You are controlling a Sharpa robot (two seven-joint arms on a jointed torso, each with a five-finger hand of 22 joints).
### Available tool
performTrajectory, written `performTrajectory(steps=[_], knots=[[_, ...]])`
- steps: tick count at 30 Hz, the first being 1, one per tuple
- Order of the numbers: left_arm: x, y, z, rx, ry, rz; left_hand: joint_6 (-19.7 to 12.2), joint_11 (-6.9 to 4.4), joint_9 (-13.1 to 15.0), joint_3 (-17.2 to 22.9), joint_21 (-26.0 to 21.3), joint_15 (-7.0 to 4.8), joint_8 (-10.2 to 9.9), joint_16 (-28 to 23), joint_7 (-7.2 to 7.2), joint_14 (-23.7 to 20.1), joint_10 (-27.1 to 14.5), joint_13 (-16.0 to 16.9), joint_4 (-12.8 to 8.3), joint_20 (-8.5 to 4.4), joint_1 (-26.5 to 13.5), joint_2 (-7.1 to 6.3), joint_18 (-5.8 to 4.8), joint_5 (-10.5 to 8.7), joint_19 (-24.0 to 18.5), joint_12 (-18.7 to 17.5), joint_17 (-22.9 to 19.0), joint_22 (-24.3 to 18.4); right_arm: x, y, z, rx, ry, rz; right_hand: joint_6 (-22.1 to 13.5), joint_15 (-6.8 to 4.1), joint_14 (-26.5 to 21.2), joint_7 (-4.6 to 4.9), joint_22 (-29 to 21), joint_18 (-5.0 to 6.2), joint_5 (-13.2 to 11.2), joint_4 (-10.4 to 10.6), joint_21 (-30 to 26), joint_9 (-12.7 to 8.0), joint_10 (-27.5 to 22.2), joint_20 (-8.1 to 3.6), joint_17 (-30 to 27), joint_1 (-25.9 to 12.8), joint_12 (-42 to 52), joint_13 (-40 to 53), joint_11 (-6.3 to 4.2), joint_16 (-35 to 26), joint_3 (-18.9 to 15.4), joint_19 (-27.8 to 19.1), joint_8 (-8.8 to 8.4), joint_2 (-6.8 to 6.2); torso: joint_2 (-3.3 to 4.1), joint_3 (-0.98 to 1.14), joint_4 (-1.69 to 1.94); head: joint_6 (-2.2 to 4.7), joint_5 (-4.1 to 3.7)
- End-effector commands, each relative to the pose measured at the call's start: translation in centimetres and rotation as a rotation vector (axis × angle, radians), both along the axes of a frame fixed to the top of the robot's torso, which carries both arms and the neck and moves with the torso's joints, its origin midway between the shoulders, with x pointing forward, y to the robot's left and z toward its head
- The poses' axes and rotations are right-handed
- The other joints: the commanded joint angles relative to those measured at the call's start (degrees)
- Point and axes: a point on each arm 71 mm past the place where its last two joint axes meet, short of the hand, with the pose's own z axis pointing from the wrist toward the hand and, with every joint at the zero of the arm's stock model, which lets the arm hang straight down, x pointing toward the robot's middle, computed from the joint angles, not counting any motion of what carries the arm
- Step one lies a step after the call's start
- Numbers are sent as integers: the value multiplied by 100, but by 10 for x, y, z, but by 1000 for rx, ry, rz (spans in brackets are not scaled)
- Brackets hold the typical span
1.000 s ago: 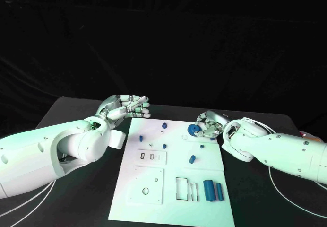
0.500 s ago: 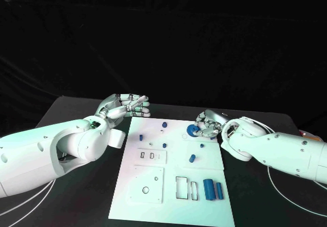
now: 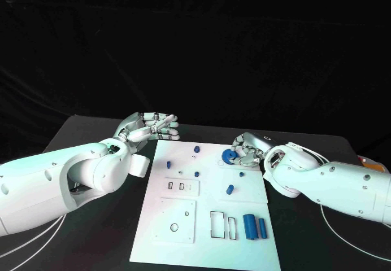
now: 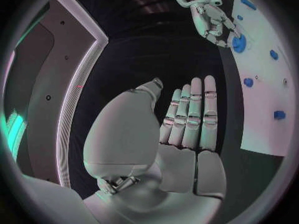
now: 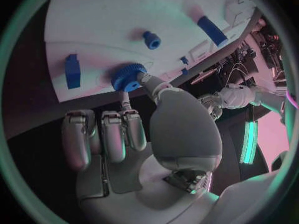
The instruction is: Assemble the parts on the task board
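Matt white task board [image 3: 179,209] (plastic-looking), smooth blue parts [image 3: 252,227], on a matt black table [image 3: 90,135].

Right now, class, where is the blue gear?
In the head view, the blue gear sits at the task board's far right side, pinched by the right hand.

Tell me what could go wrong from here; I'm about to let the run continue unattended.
1. The right hand holds the blue round knob with only fingertips near the task board edge; it could slip or go in tilted.
2. The two blue cylinders lie loose near the board's near edge; a bump might roll them off.
3. The left hand hovers beside the board's far corner, possibly nudging it.
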Motion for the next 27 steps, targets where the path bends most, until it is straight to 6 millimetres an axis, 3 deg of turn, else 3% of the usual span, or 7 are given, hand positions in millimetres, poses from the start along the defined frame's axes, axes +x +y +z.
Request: performTrajectory(steps=[1,12,27], knots=[[-1,-2,1,-10,-3,-18,-33,3,-8,-14,24,0,-16,29,6,-56,-24,5,-9,3,-32,48,67,-26,-24,-40,5,-5,-6,10,10,-19,-111,33,172,-40,541,-136,1054,-82,40,2,19,85,35,-33,1126,-20,29,711,4,23,39,265,-9,-53,-3,-2,-4,10,-3],[-1,-2,1,-10,-2,-19,-34,3,-8,-11,25,0,-16,31,6,-57,-25,6,-12,2,-26,51,67,-26,-24,-41,9,-5,-14,51,24,-31,-206,130,167,-41,544,-134,1102,-95,50,6,55,84,39,-36,1139,-36,30,715,4,25,42,301,-21,-70,7,-13,14,13,11],[-2,-4,1,-12,-2,-26,-35,2,-9,-7,26,-1,-16,32,6,-60,-25,6,-16,2,-18,53,67,-26,-25,-43,14,-5,-11,99,16,-43,-202,199,137,-38,542,-122,1092,-92,24,9,46,78,37,-38,1131,-59,24,710,13,24,53,292,-61,-100,18,-11,16,-9,32]])
